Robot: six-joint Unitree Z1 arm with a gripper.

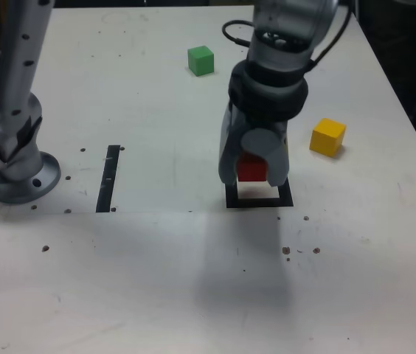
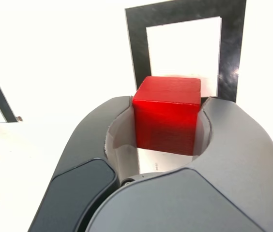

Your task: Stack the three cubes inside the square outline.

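One cube, red cube (image 2: pixel 167 115), clamped in gripper (image 1: pixel 253 168) above square outline (image 1: pixel 230 198). Centre over pale middle, lower flat, release only once seated; green, yellow wait.

The gripper (image 1: pixel 253 171) hangs right over the square outline (image 1: pixel 259 195), with the red cube (image 1: pixel 251 167) pinched between its jaws. The white middle of the outline is bare, so there is room to go down. The yellow cube (image 1: pixel 328 136) sits near, on the exterior view's right. The green cube (image 1: pixel 200 60) is well apart, farther back. The black tape strip (image 1: pixel 108 178) lies flat. The arm's base (image 1: pixel 12 158) blocks the exterior view's left side.
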